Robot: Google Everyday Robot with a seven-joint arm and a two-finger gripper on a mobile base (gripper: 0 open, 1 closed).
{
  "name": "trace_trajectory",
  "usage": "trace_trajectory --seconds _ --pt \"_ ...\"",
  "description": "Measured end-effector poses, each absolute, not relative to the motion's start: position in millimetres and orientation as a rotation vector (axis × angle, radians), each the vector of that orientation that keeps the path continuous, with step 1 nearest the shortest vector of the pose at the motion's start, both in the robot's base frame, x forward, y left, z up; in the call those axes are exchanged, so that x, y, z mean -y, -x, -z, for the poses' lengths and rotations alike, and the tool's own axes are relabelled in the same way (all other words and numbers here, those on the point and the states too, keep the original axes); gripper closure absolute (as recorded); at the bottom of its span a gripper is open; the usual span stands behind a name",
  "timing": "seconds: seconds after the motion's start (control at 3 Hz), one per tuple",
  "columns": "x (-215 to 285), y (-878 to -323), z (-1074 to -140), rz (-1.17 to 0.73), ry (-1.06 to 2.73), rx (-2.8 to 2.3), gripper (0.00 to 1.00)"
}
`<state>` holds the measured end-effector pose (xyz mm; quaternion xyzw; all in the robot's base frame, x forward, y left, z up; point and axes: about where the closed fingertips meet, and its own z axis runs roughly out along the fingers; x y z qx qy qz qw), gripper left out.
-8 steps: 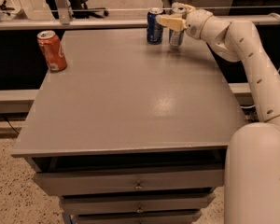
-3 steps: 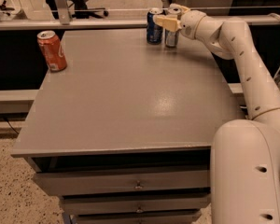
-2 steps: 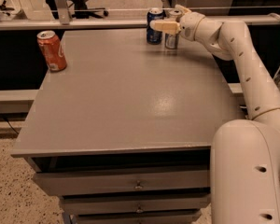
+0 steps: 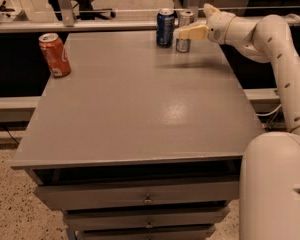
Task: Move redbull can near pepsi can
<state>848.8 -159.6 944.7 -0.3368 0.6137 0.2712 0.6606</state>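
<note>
Fingers (image 4: 192,32): spread apart, not clamped on any object. The near finger lies level across the front of the redbull can (image 4: 183,44); the far finger points up and back, to the right of the can. Contact between the near finger and the can cannot be determined. Gripper (image 4: 192,20): positioned at the far edge of the table (image 4: 140,104), right of centre, at the upper half of the can. Redbull can: upright on the table, just beside the pepsi can (image 4: 165,28), on its right. Pepsi can: upright at the far edge. Arm (image 4: 275,39): enters from the right side. Orange-red can (image 4: 55,55): upright near the far left corner, well apart from both cans.
</note>
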Motion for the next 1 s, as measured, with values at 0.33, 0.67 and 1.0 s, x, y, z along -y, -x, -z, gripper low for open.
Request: trace_trajectory --seconds 0.33,0.67,1.0 --pt "207.4 -786.2 -976.1 -0.561 0.892 -1.430 0.00" --pt "250.6 -709.5 -1015.7 -0.513 1.014 -1.475 0.00" --pt "244.3 -681.3 -1015.4 -0.561 1.104 -1.479 0.00"
